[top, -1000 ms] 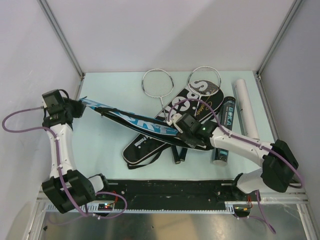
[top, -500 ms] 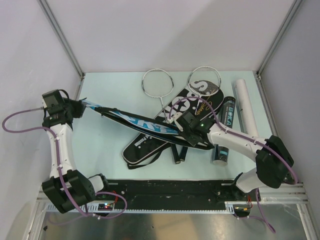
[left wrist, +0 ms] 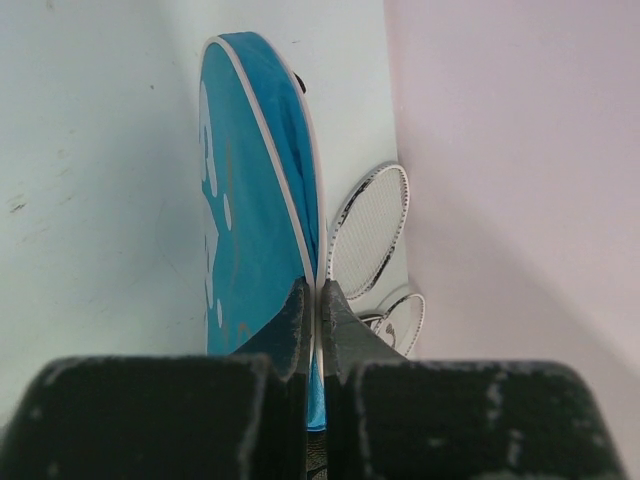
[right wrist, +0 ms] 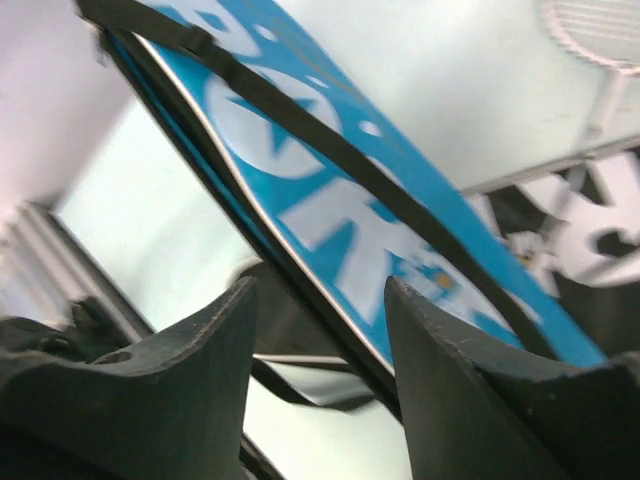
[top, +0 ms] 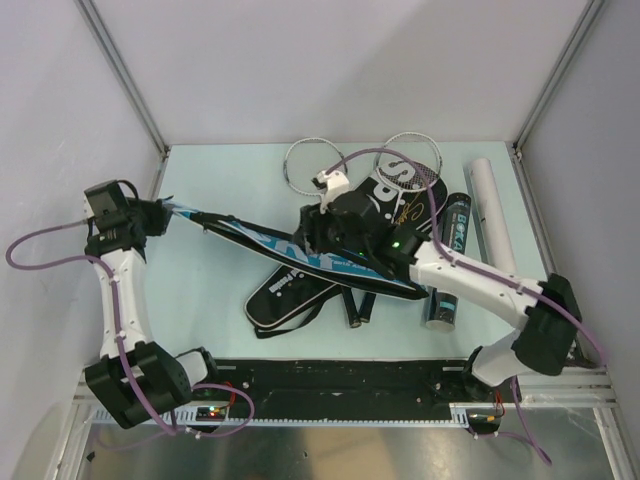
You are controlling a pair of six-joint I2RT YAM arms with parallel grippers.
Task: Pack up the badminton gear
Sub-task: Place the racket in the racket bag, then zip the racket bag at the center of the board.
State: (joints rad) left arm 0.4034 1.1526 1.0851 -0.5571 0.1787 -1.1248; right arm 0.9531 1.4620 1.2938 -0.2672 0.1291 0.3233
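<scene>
The blue "SPORT" racket bag (top: 262, 240) stretches from the far left to the table's middle, on its edge. My left gripper (top: 160, 213) is shut on its white-piped end edge, seen in the left wrist view (left wrist: 318, 300) with the blue panel (left wrist: 255, 200) running away. My right gripper (top: 308, 232) is open just over the bag's middle; in the right wrist view the bag (right wrist: 350, 200) and its black strap lie between the spread fingers (right wrist: 320, 300), with no contact showing. A black "SPORT" bag (top: 300, 290) lies underneath. Two rackets (top: 315, 165) (top: 410, 150) lie behind.
A black shuttle tube (top: 452, 255) and a white tube (top: 495, 215) lie at the right. A black racket handle (top: 360, 310) pokes out near the front. The enclosure's walls stand close on the left, back and right. The black base rail (top: 340, 380) runs along the near edge.
My right gripper has moved left and away from me along the blue bag, from its right part to its middle, jaws open. My left gripper still holds the bag's end.
</scene>
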